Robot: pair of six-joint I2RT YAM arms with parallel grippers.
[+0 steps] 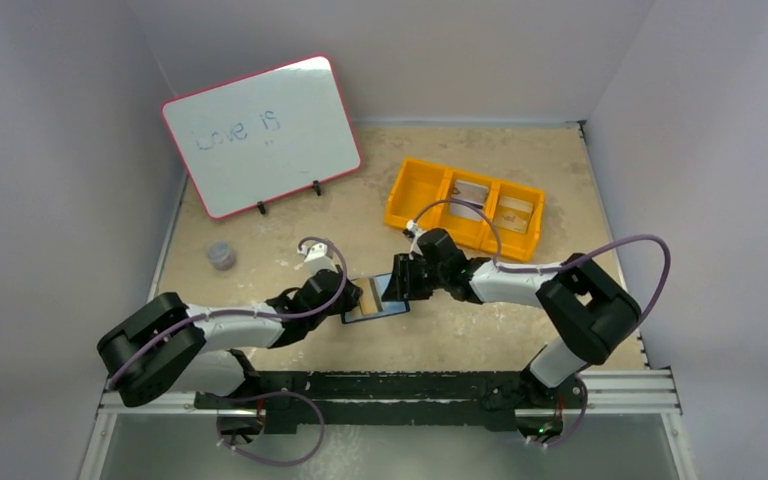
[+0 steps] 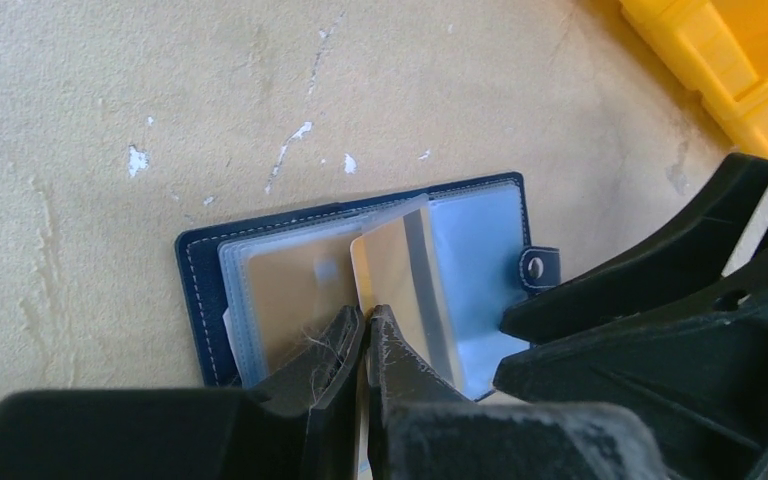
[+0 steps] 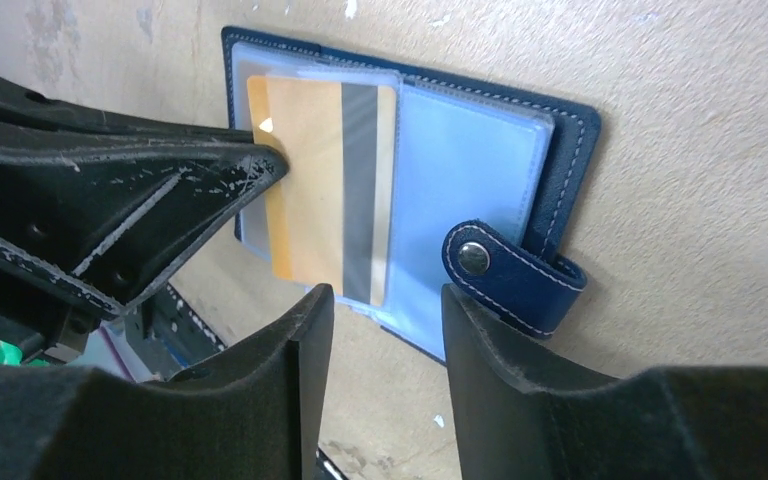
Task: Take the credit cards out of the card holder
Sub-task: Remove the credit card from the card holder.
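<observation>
Beige, scuffed table (image 1: 520, 160) inside pale walls, whiteboard (image 1: 260, 135) propped at the back. My left gripper (image 2: 365, 318) is clenched, tips down on the credit card's orange long edge, mid-holder. Can't tell whether a sleeve is nipped btwn them or just pinned flat. My right gripper (image 3: 385, 300) stands released, jaws apart w/ nothing btwn, over the card holder's blue sleeve on the striped side of the credit card (image 3: 310, 180). That card (orange-gold face, dark stripe down one side) sits fully inside a clear sleeve. The holder lies open & flat, mid-table just in front of both arms, snap tab (image 3: 510, 270) flung out to one side. Farther off sits the orange tray (image 1: 397, 205), w/ what look like two cards (image 1: 470, 192) already in its compartments.

Handling, my guess: the card is light, thin, stiff, slick plastic. It should slide free if pulled straight along the sleeve, but will slip from a shallow pinch. Best hold is prob an end once it's exposed, pads on both faces, clear of the sleeve lip. Sleeves are soft & floppy and the holder is light, so it'll drag along unless the left pins it.
</observation>
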